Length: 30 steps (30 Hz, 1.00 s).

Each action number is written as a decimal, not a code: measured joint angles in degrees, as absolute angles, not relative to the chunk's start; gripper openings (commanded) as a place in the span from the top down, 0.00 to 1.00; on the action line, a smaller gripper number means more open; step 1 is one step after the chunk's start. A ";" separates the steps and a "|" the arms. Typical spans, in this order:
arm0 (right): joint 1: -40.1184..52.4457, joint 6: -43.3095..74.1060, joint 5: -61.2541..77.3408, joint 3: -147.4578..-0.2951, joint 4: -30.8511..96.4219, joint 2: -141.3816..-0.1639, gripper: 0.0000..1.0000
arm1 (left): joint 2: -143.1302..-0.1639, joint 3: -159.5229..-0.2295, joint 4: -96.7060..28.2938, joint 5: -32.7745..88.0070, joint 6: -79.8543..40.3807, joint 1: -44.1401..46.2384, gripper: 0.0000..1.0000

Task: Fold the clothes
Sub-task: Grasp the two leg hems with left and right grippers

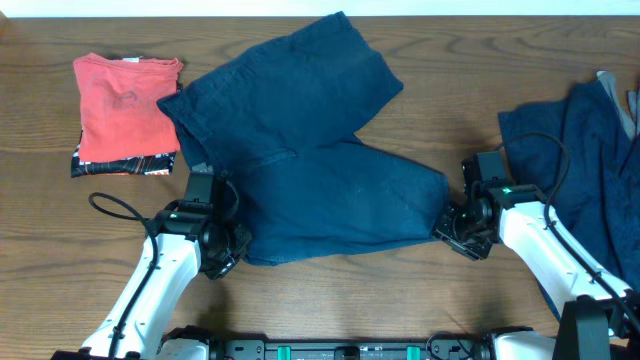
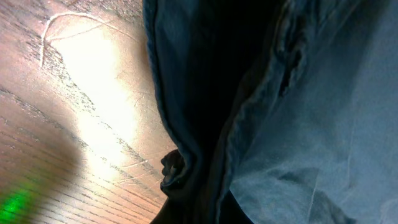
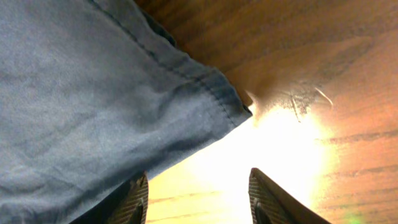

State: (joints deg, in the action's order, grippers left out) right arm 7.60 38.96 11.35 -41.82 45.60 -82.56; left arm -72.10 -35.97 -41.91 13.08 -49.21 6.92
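Navy shorts (image 1: 310, 150) spread on a wooden table (image 1: 450, 60) (red shirt (image 1: 122, 95) nearby), left gripper (image 1: 235, 248) and right gripper (image 1: 448, 228) at their lower corners.

Wood table (image 1: 430, 45) bears navy shorts (image 1: 310, 150), folded stack (image 1: 125, 105), dark clothes (image 1: 585, 150)

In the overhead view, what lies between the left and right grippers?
The navy shorts fill the stretch from the left gripper to the right gripper; the overhead view shows it.
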 measured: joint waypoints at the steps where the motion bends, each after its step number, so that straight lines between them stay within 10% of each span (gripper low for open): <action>1: 7.62 39.09 11.46 -41.80 45.41 -82.59 0.47 | -72.10 -35.97 -42.02 13.08 -49.19 6.92 0.94; 13: 7.70 44.40 13.04 -35.88 31.88 -83.26 0.52 | -72.10 -35.97 -42.72 13.08 -49.06 6.92 0.94; 19: 7.75 45.25 13.28 -34.09 23.73 -83.66 0.99 | -72.10 -35.97 -43.07 13.06 -49.04 6.92 0.94; 30: 4.32 41.56 13.06 -35.83 33.43 -81.03 0.99 | -70.61 -36.80 -47.59 16.16 -45.10 8.25 0.94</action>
State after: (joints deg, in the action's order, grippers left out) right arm 4.32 41.56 13.06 -35.83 33.43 -81.03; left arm -70.61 -36.80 -47.59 16.16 -45.10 8.25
